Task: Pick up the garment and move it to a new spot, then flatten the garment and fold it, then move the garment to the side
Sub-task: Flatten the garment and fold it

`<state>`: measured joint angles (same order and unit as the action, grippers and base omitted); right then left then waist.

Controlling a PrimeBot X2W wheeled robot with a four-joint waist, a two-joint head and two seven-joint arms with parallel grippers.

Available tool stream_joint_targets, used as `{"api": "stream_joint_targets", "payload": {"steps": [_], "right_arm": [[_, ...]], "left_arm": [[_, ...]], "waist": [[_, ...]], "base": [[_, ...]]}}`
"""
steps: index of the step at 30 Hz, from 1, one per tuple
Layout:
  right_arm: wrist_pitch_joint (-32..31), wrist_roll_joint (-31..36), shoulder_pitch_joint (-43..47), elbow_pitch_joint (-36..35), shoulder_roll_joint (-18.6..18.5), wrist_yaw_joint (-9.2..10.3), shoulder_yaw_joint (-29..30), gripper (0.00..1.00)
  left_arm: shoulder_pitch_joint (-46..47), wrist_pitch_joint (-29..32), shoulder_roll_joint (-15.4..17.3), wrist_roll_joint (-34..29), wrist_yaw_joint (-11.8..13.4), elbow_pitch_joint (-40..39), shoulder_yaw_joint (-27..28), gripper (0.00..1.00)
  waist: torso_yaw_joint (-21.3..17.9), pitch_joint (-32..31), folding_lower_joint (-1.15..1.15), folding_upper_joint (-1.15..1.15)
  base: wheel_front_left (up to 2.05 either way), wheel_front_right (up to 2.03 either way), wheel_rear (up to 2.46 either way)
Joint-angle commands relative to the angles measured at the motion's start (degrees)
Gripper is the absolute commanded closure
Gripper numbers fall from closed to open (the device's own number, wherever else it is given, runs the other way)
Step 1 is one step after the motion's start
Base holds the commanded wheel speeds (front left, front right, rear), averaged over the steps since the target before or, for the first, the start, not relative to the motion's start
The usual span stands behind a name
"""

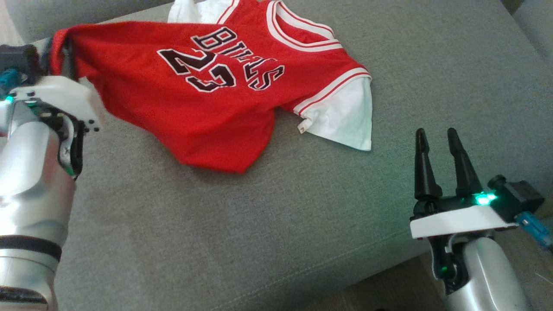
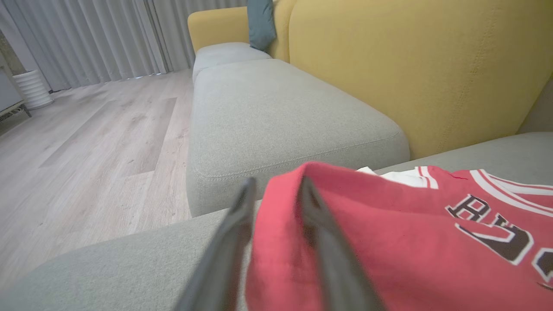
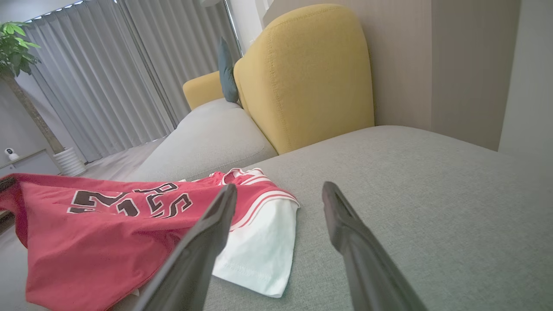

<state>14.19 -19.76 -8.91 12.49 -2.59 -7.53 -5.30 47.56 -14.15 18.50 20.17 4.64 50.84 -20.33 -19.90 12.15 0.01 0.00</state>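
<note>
Red jersey (image 1: pixel 207 99) lies mostly on the grey sofa cushion (image 1: pixel 259 224), with one hem corner raised off it at our left. Our left gripper (image 2: pixel 276 207) has its fingers drawn close on that corner, cloth pinched between them. Our right gripper (image 1: pixel 437 142) hovers empty near the cushion's front edge, fingers spread. We judge this the flattening step. Next we open the left gripper and let the corner drop onto the cushion.
</note>
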Motion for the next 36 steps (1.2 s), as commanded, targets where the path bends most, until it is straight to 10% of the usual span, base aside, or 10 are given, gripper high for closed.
{"api": "stream_joint_targets", "payload": {"steps": [1,36], "right_arm": [[0.7,-0.5,-1.5,-1.7,-0.3,0.04,-1.9,0.0],[-1.6,2.1,4.4,-0.2,-0.3,0.04,-0.3,0.0]], "left_arm": [[3.4,-0.5,2.8,0.0,0.5,-0.9,2.4,0.0],[-39.2,-0.8,-12.5,2.7,-0.2,-38.6,8.8,0.0]], "waist": [[-0.1,0.3,-0.01,0.0],[17.9,-11.5,-0.01,0.0]], "base": [[0.0,0.0,0.0],[0.0,0.0,0.0]]}}
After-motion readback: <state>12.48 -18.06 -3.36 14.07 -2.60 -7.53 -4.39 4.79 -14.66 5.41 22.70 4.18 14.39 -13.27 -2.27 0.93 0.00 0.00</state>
